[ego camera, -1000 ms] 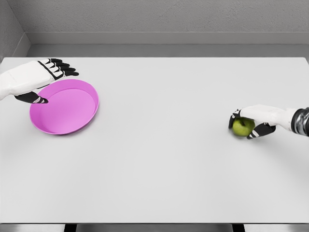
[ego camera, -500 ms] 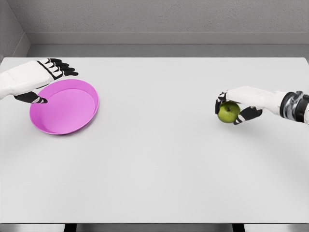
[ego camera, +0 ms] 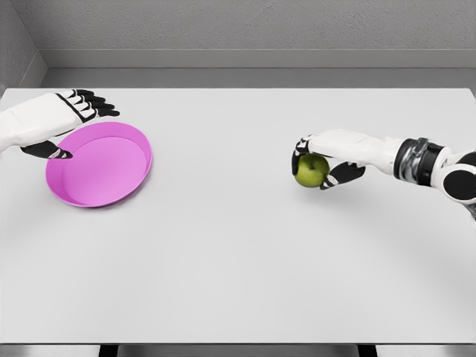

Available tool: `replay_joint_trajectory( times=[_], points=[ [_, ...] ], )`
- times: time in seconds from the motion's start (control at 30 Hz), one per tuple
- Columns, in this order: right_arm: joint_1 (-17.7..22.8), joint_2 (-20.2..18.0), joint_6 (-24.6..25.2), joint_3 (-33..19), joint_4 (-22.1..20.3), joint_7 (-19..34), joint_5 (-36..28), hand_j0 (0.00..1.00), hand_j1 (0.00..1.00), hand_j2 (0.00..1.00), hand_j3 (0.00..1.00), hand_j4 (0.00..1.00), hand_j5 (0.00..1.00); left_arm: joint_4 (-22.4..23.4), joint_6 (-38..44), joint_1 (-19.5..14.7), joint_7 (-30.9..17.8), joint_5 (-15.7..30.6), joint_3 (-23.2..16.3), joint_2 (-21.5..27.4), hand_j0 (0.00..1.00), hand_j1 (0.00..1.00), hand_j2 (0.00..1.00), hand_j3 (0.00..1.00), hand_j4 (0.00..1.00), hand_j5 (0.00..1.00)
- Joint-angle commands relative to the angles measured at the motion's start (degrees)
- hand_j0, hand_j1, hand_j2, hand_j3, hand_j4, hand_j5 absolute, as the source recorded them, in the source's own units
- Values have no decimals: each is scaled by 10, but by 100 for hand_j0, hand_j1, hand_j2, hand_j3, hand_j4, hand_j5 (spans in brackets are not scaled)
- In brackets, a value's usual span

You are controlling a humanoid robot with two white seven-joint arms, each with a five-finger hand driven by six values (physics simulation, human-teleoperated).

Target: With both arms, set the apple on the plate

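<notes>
Pink plate (ego camera: pixel 100 165) lies with nothing in it, my left hand (ego camera: pixel 46 123) at its rim, fingers spread. Well apart, my right hand (ego camera: pixel 333 154) curls round the green apple (ego camera: pixel 312 170), above the table (ego camera: pixel 238 260).

White arms; left hand (ego camera: pixel 52 123), right hand (ego camera: pixel 335 152) white, black fingertips; silver-black right wrist ring.

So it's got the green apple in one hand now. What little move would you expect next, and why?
Probably carrying it further left toward the pink plate. The right hand grips the apple near the middle of the white table, well short of the plate, which is empty. The left hand waits open at the plate's far-left rim.
</notes>
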Motion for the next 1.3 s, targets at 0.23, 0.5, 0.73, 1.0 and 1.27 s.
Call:
replay_joint_trajectory(
  times=[0.23, 0.5, 0.73, 1.0, 1.27],
  points=[
    [-16, 70, 0, 34, 0, 0, -2, 45, 45, 45, 45, 45, 45, 0, 1, 0, 0, 4, 0, 3, 100, 100, 100, 100, 100, 100],
    [-36, 116, 6, 56, 8, 0, -1, 45, 45, 45, 45, 45, 45, 0, 1, 0, 0, 4, 0, 3, 100, 100, 100, 100, 100, 100],
    [-55, 143, 7, 77, 22, 0, 0, 45, 45, 45, 45, 45, 45, 0, 1, 0, 0, 3, 1, 3, 100, 100, 100, 100, 100, 100],
    [-61, 149, 12, 81, 26, 0, 0, 100, 100, 100, 100, 100, 100, -4, 1, 1, 0, 3, 0, 1, 100, 100, 100, 100, 100, 100],
    [-60, 138, 16, 77, 23, 0, 0, 100, 100, 100, 100, 100, 100, -4, 1, 0, 0, -3, 0, -1, 100, 100, 100, 100, 100, 100]
  ],
)
